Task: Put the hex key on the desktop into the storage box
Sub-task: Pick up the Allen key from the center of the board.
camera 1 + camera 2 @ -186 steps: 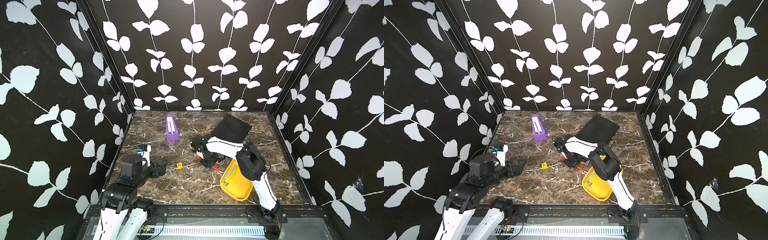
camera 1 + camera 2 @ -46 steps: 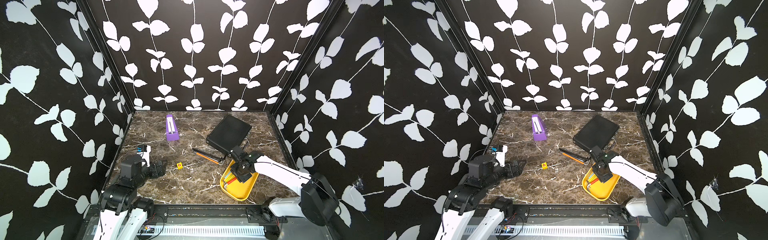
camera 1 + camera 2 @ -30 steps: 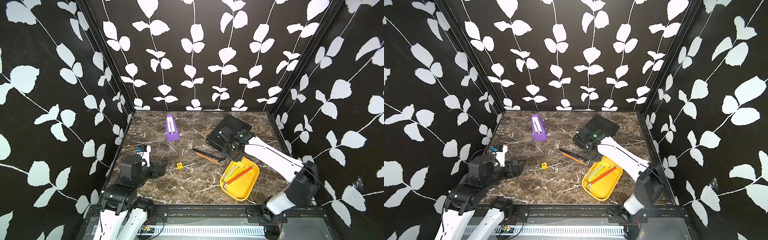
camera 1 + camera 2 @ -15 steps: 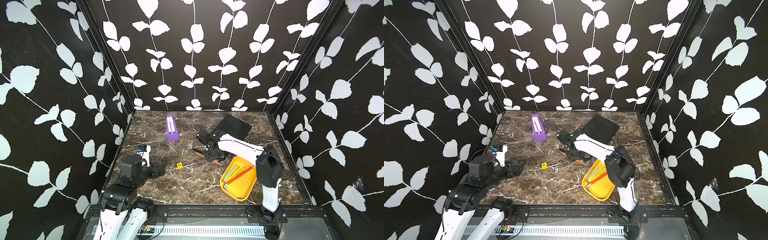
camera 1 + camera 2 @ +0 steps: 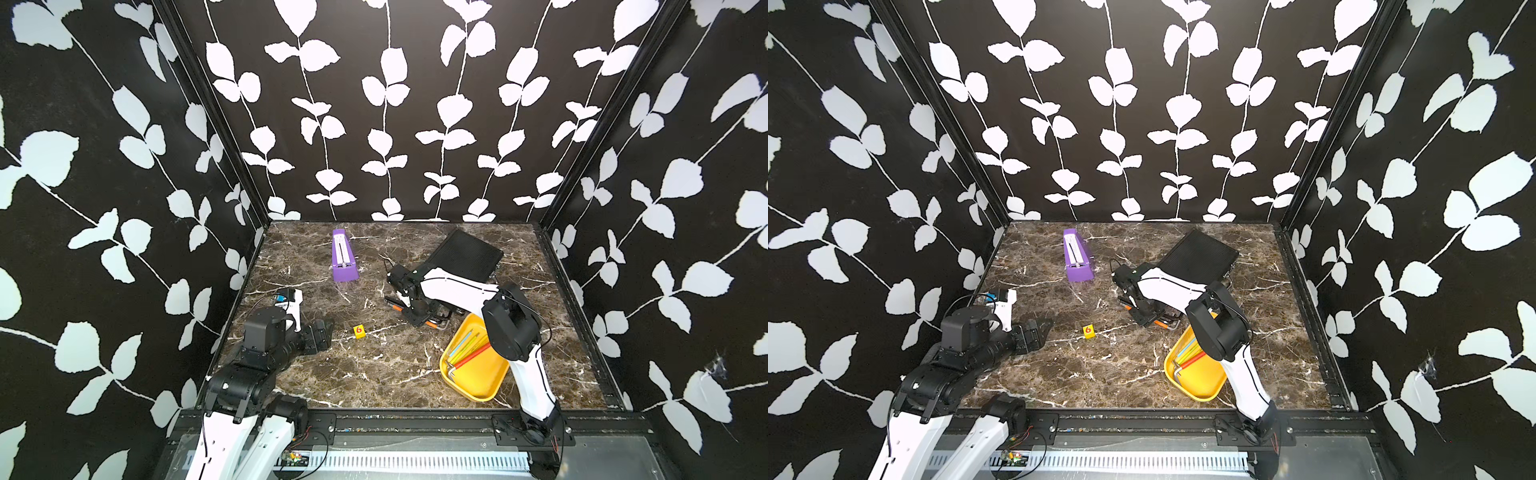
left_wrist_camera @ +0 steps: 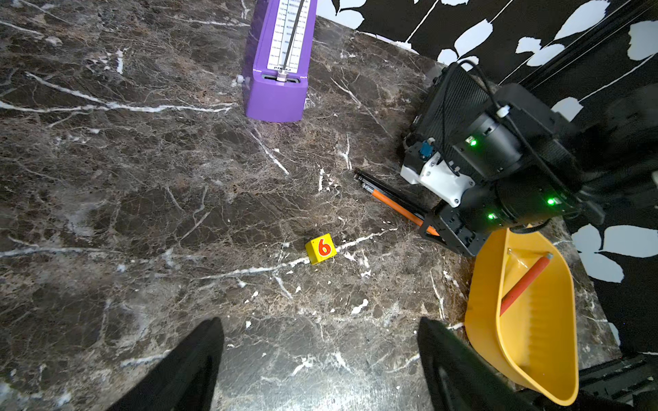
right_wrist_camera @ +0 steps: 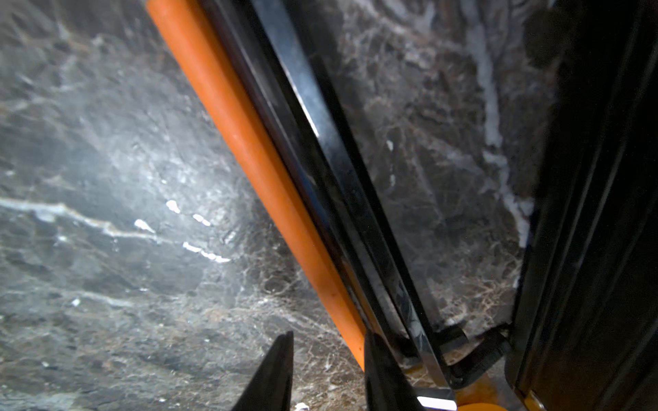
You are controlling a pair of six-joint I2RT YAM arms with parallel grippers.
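An orange-sleeved hex key (image 7: 249,142) and thin black hex keys (image 7: 320,142) lie side by side on the desktop (image 5: 374,365), left of the black case. My right gripper (image 7: 329,334) is down over them (image 5: 419,318), jaws a little apart. Only marble shows between its fingertips, and the orange key passes just beside one finger. The yellow storage box (image 5: 473,395) sits at the front right with a red hex key (image 5: 471,357) and thin yellow and light-blue ones inside. My left gripper (image 6: 320,322) hovers wide open and empty at the front left (image 5: 322,330).
A purple metronome (image 5: 343,259) lies at the back left. A black ribbed case (image 5: 465,253) sits at the back right, close behind the right arm. A small yellow cube marked 6 (image 5: 359,330) lies mid-desktop. Patterned walls enclose three sides.
My right gripper has left the storage box, swung back past the black case and come down over the hex keys on the desktop. The left arm has not moved.
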